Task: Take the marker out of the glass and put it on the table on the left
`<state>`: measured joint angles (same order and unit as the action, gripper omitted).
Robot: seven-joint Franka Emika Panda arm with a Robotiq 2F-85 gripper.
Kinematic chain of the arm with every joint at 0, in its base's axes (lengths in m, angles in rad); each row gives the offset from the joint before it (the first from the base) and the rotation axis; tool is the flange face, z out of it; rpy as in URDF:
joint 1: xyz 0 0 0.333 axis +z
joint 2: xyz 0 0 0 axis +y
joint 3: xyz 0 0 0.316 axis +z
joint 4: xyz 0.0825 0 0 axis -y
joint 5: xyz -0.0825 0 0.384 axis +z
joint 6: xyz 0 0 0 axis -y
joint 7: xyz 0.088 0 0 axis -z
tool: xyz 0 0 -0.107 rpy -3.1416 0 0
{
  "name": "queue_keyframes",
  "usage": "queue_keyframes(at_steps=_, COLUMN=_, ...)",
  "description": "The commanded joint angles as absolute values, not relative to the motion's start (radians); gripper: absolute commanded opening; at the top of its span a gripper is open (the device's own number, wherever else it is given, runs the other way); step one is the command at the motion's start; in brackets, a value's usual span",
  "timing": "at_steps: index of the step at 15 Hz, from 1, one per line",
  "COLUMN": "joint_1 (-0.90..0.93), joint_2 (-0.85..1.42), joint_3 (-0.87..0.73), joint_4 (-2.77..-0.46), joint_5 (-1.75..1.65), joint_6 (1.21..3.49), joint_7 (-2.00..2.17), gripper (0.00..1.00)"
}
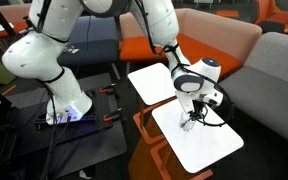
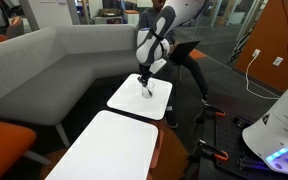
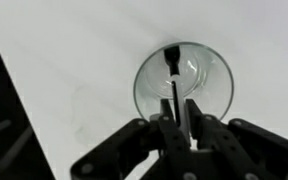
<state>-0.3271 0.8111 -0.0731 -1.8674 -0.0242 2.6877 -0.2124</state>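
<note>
Right up close in the wrist view, the gripper (image 3: 182, 112) points straight down, its two dark fingers (image 3: 169, 125) closing around the upper end of the marker (image 3: 172, 75). The thin dark stick runs down from them into the glass (image 3: 209, 85), and its far tip rests near the edge of the glass's bottom, so the marker is inside the glass and not lifted clear. The glass stands upright on the smaller white table (image 3: 84, 60), well in from its rounded edge. In both exterior views the gripper (image 1: 189, 120) (image 2: 146, 88) hangs low over that table (image 1: 209, 145) (image 2: 134, 103); the glass itself is small there but can be made out. Just beside it sits the longer white table (image 1: 156, 82) (image 2: 104, 150), and beyond both a grey sofa (image 2: 44, 70)
</note>
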Motion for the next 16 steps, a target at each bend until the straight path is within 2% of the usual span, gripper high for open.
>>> queue_keyframes(at_steps=1, joint_1=-0.344, joint_2=0.821, joint_3=-0.063, joint_4=-1.84, joint_5=-0.022, joint_6=2.649, joint_7=-0.25, gripper=0.0)
queue_keyframes(at_steps=3, joint_1=-0.355, joint_2=0.806, joint_3=-0.058, joint_4=-1.854, joint_5=-0.022, joint_6=2.657, joint_7=-0.263, gripper=0.03)
queue_keyframes(at_steps=9, joint_1=-0.374, joint_2=0.685, joint_3=-0.05, joint_4=-1.928, joint_5=-0.013, joint_6=2.6, joint_7=-0.315, gripper=0.03)
queue_keyframes(at_steps=16, joint_1=-0.257, joint_2=0.461, joint_3=-0.141, joint_4=-2.045, joint_5=-0.091, joint_6=2.558, joint_7=-0.191, gripper=0.03)
